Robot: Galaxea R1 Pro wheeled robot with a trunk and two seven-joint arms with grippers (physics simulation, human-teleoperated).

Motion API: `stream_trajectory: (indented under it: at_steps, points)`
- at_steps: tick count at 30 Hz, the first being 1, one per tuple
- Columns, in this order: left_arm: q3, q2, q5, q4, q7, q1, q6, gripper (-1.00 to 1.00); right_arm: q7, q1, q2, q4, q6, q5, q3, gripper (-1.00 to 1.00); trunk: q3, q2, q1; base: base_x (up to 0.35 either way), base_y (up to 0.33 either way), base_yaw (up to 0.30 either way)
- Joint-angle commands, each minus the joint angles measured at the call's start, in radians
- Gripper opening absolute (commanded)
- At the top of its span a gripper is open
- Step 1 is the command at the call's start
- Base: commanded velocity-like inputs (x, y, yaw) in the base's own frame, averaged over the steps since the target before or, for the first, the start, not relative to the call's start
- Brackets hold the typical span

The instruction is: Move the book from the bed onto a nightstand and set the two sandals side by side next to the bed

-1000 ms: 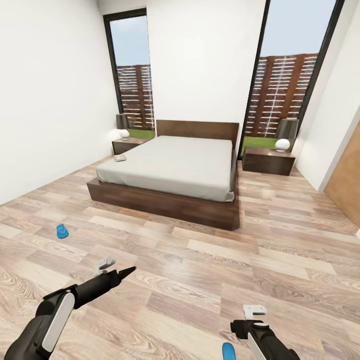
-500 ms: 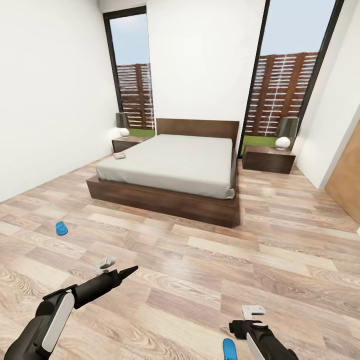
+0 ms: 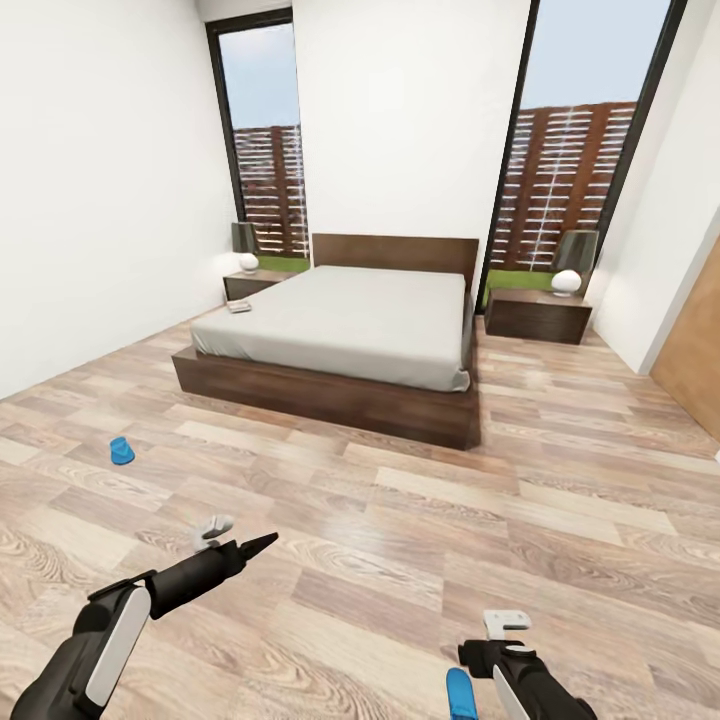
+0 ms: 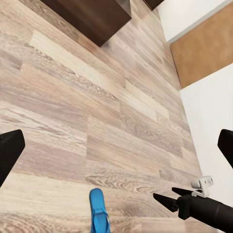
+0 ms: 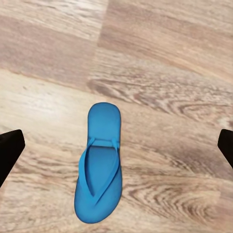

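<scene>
Sandal, blue, flat on the floor under the right gripper, its jaws spread wide, empty. Judged light, floppy; pinch across the sole's edge. Second sandal lies at 10 o'clock.

Wood-plank floor carries two blue sandals: one at left, another at bottom edge. The bed holds a book at its left edge, nearer the foot end.

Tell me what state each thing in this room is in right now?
Book: lying flat on the bed's left edge.
Far sandal: on the floor, alone.
Near sandal: flat on the floor, straps up, ungrasped.
Right gripper: jaws open, empty.
Left gripper: jaws open, empty.
</scene>
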Motion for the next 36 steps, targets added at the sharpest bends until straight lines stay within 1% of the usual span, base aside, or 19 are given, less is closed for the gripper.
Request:
stream_trajectory:
  at_steps: [1, 11, 15, 16, 24, 36]
  points:
    - [0.001, 0.000, 0.004, 0.000, -0.001, 0.000, 0.006, 1.00, -0.004, 0.000, 0.000, -0.001, 0.006, 0.000, 0.000, 1.00, -0.004, -0.008, 0.004, 0.000, 0.000, 0.000]
    - [0.002, 0.000, 0.003, 0.000, 0.000, 0.001, 0.004, 1.00, -0.004, 0.000, 0.004, 0.003, 0.006, -0.001, 0.003, 1.00, -0.035, -0.078, 0.042, 0.000, 0.000, 0.000]
    - [0.002, 0.000, 0.003, 0.000, -0.001, 0.001, 0.005, 1.00, -0.004, 0.000, 0.017, 0.004, 0.006, -0.001, 0.004, 1.00, -0.048, -0.106, 0.057, 0.000, 0.000, 0.000]
    - [0.002, 0.000, 0.003, 0.000, -0.001, 0.002, 0.005, 1.00, -0.004, 0.000, 0.029, 0.006, 0.006, -0.001, 0.004, 1.00, -0.051, -0.113, 0.061, 0.000, 0.000, 0.000]
    - [0.001, -0.001, 0.003, 0.000, -0.001, 0.003, 0.004, 1.00, -0.003, 0.000, 0.031, 0.006, 0.006, -0.001, 0.004, 1.00, -0.076, -0.169, 0.092, 0.000, 0.000, 0.000]
    - [0.001, -0.001, 0.003, 0.000, 0.001, 0.003, 0.003, 1.00, -0.003, 0.000, 0.031, 0.005, 0.006, -0.001, 0.004, 1.00, -0.123, -0.171, 0.097, 0.000, 0.000, 0.000]
